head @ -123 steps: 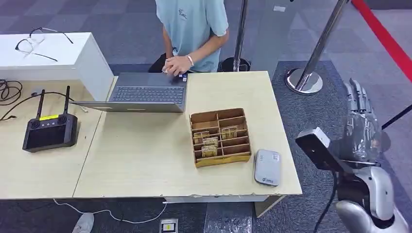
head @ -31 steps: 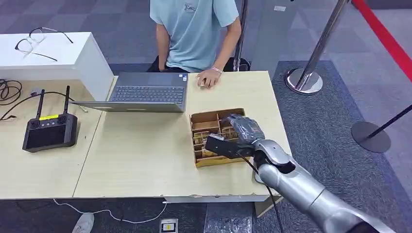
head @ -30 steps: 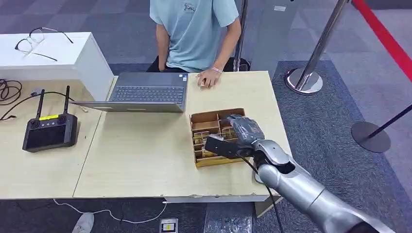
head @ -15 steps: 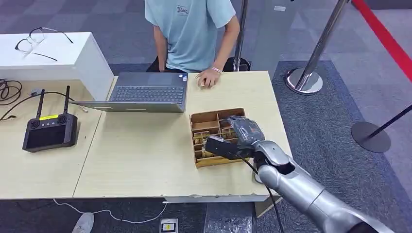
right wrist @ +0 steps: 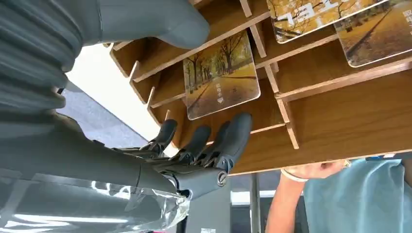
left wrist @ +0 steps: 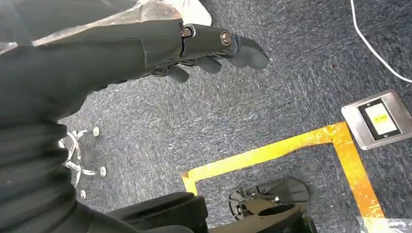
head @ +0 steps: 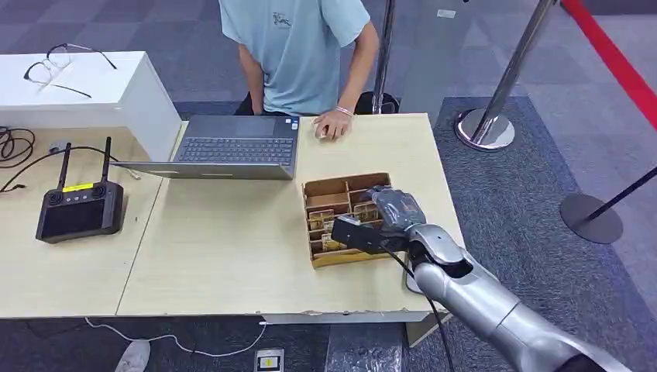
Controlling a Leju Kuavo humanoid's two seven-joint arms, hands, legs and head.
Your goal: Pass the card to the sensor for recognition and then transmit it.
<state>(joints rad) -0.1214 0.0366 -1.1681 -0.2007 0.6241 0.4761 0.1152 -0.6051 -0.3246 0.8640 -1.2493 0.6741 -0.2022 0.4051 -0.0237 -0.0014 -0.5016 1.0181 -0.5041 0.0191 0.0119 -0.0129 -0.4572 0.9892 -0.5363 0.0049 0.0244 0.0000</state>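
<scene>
Over the wooden card box (head: 348, 219), right hand (head: 391, 209) spread, holding nothing; fingers (right wrist: 228, 138) just beyond a card (right wrist: 221, 77) leaning in its slot, thumb on its near side, dividers close around. Left hand (left wrist: 194, 46) loosely apart above carpet.

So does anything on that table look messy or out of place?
Nothing much stands out. The cards sit leaning in the slots of the wooden box, and the right hand hovers over it. The laptop straddles the seam between the two tables.
</scene>
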